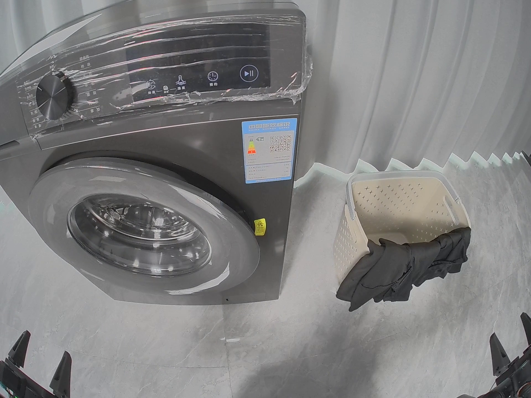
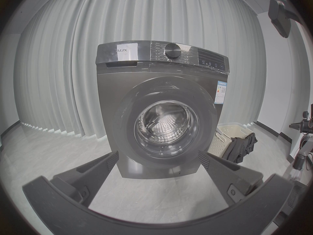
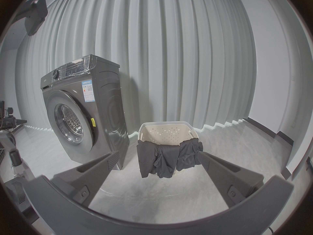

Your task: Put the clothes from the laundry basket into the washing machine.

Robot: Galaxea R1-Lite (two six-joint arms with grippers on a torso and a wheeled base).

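Observation:
A grey front-loading washing machine [image 1: 166, 139] stands on the floor with its round glass door [image 1: 141, 233] shut. To its right sits a cream perforated laundry basket [image 1: 404, 200] with dark grey clothes [image 1: 404, 266] draped over its front rim. My left gripper [image 1: 38, 360] is low at the front left, open and empty, facing the washing machine door [image 2: 167, 128]. My right gripper [image 1: 511, 341] is low at the front right, open and empty, facing the laundry basket [image 3: 168, 133] and the dark clothes [image 3: 166, 157] from a distance.
White pleated curtains [image 1: 415, 67] hang behind the machine and basket. Bare marble-patterned floor [image 1: 287, 338] lies between my grippers and both objects. In each wrist view my other arm is off to the side, and a dark baseboard runs along the side wall.

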